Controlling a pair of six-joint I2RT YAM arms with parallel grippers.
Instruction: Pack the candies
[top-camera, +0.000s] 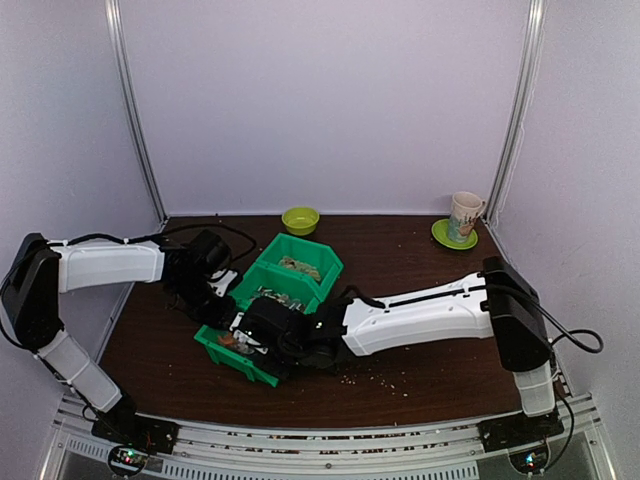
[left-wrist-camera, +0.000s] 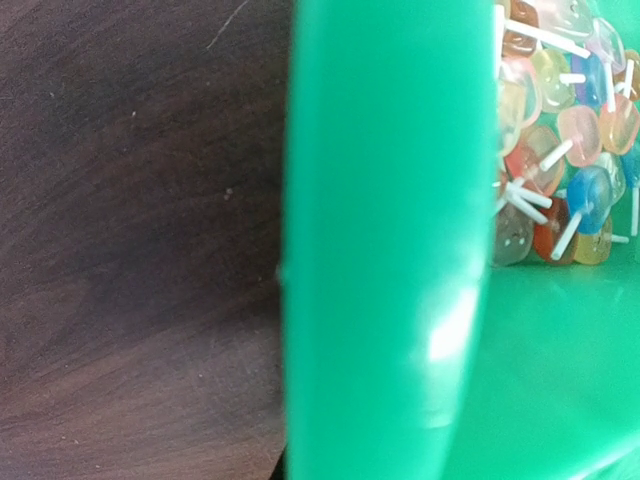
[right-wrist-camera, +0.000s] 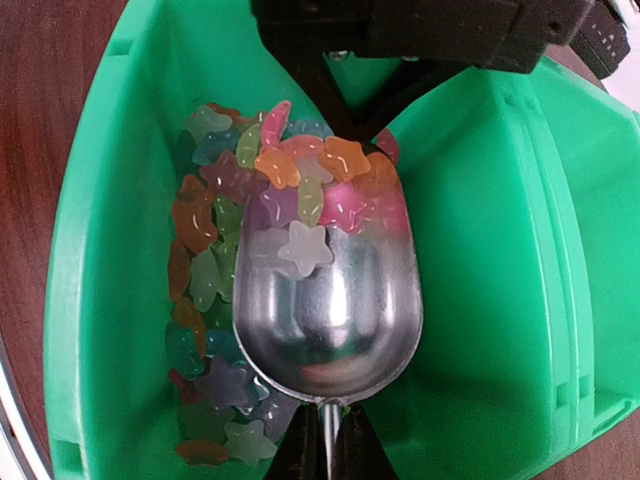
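The candies (right-wrist-camera: 205, 260) are star-shaped sweets in mixed colours, heaped in the near green bin (right-wrist-camera: 90, 200). My right gripper (right-wrist-camera: 325, 440) is shut on the handle of a metal scoop (right-wrist-camera: 325, 310). The scoop lies inside that bin with several candies at its front lip. In the top view this gripper (top-camera: 262, 335) is over the near bin (top-camera: 222, 357). My left gripper (top-camera: 215, 292) is at the bins' left edge. Its wrist view is filled by a green bin wall (left-wrist-camera: 380, 250) running through the jaws, with lollipop-like sweets (left-wrist-camera: 560, 150) beyond. Its fingers are hidden there.
A second green bin (top-camera: 320, 255) with pale contents stands just behind the near one. A yellow-green bowl (top-camera: 300, 219) is at the back centre. A mug (top-camera: 465, 213) on a green saucer (top-camera: 447, 238) is at the back right. Small crumbs (top-camera: 380, 380) dot the table.
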